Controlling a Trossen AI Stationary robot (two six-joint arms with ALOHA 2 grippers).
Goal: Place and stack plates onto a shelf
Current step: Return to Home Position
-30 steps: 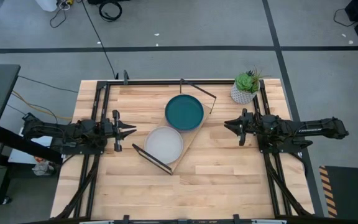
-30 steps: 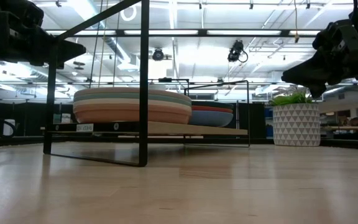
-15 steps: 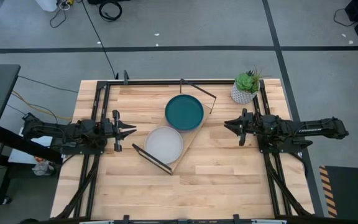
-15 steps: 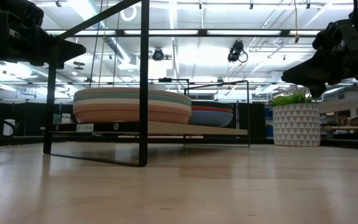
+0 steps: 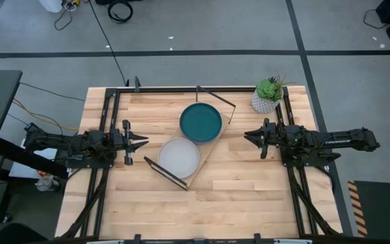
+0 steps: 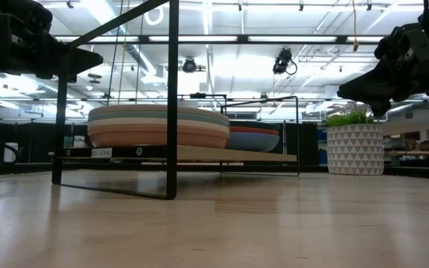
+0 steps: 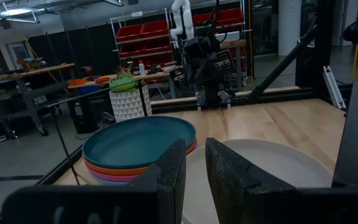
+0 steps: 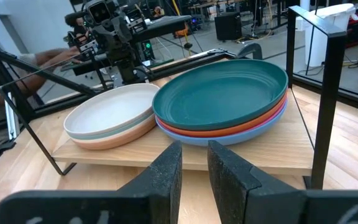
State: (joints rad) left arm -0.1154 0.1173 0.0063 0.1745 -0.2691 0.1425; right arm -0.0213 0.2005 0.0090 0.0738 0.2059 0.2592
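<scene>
Two stacks of plates rest on the shelf [image 5: 206, 152], a light wooden board with black wire end frames lying slantwise mid-table. The far stack is topped by a dark teal plate [image 5: 200, 122], with orange, pink and pale blue rims below it [image 8: 253, 121]. The near stack is topped by a cream plate [image 5: 178, 156] over grey-green and tan rims [image 6: 159, 126]. My left gripper [image 5: 144, 141] hovers shut left of the shelf. My right gripper [image 5: 246, 135] hovers shut to its right. Both point at the shelf and stand above the tabletop.
A potted succulent in a white patterned pot [image 5: 266, 97] stands at the table's far right corner, just beyond my right arm. Black rails run along the table's left and right sides. Bare slatted tabletop [image 5: 249, 196] lies on the near side of the shelf.
</scene>
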